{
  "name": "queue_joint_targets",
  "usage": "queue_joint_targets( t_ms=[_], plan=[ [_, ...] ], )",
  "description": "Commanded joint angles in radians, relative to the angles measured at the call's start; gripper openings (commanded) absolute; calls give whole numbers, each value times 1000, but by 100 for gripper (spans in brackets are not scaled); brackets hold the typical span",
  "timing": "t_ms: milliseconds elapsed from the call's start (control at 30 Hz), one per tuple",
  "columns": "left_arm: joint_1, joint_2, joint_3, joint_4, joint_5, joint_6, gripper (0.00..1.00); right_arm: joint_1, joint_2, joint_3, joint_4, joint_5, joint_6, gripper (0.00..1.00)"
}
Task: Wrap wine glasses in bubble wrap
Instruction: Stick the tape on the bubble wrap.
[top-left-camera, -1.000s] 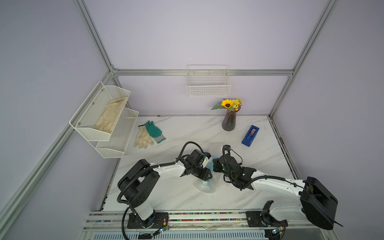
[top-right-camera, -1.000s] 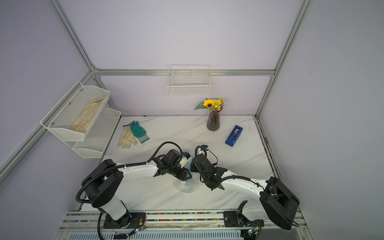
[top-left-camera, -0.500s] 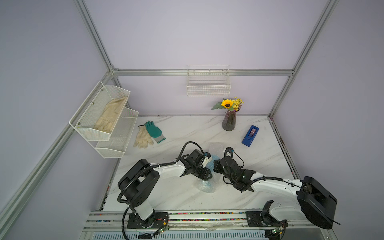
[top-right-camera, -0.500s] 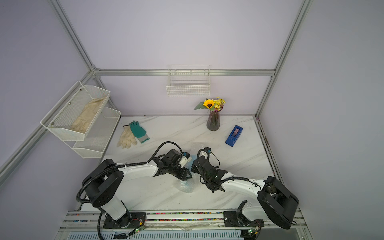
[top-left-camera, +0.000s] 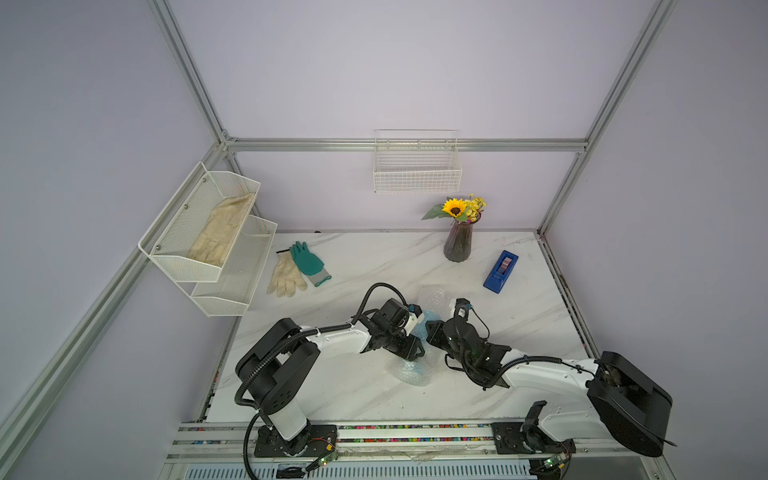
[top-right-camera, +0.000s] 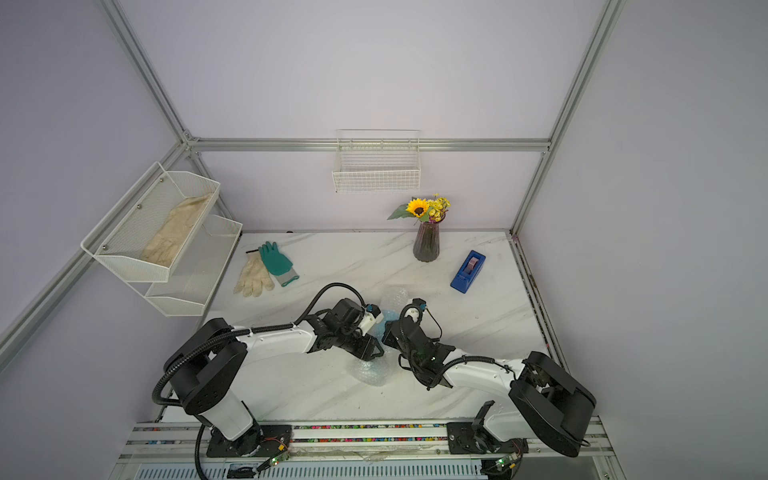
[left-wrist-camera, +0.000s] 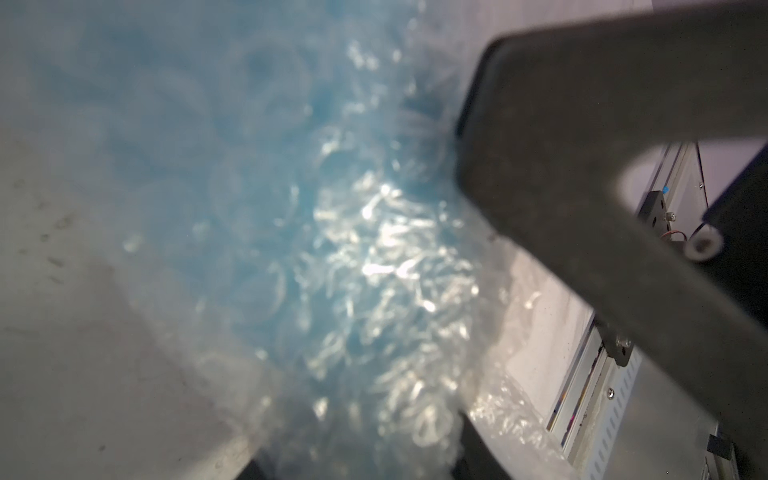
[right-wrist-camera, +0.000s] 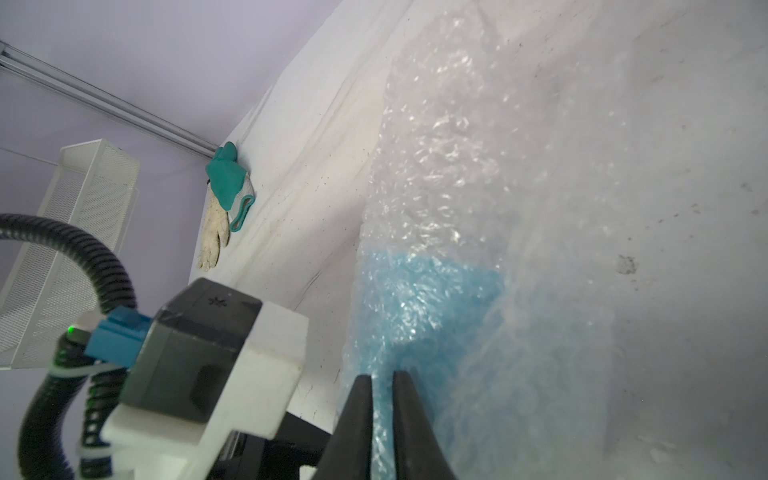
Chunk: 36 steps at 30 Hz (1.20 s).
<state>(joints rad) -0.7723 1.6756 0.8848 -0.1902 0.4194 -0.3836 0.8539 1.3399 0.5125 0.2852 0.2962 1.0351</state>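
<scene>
right claw (right-wrist-camera: 381, 376) is nearly closed, pinching the bubble wrap (right-wrist-camera: 436, 145) right over the blue goblet (right-wrist-camera: 432, 299). left claw (top-left-camera: 411, 351) sits half open, clamped on the wrapped goblet. both arms reach in low and meet just below the middle of both top views, bundle lying on the table (top-left-camera: 353, 386) between them

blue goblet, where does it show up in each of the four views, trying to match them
In a top view: goblet, middle of the table, nearer the robot than the vase.
In a top view: goblet, same spot.
Left wrist: goblet, blurred blue behind the bubble wrap, filling the middle.
Right wrist: goblet, blue patch just past the right gripper.
Shared landmark: the bubble wrap over it, in all four.
</scene>
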Motion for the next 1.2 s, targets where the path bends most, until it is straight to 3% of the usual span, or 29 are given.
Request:
queue_joint_targets(
  t_ms=[0, 400, 633, 1167],
  plan=[
    [2, 10, -36, 34, 19, -12, 41, 5, -19, -42, 32, -19, 55, 18],
    [1, 12, -38, 36, 19, -15, 41, 2, -49, -35, 111, -95, 76, 45],
    [2, 12, -37, 38, 19, -15, 41, -37, -132, -26, 111, -114, 71, 46],
    [2, 18, -38, 43, 21, -18, 41, -178, -252, -13, 22, -284, 4, 44]
  ],
)
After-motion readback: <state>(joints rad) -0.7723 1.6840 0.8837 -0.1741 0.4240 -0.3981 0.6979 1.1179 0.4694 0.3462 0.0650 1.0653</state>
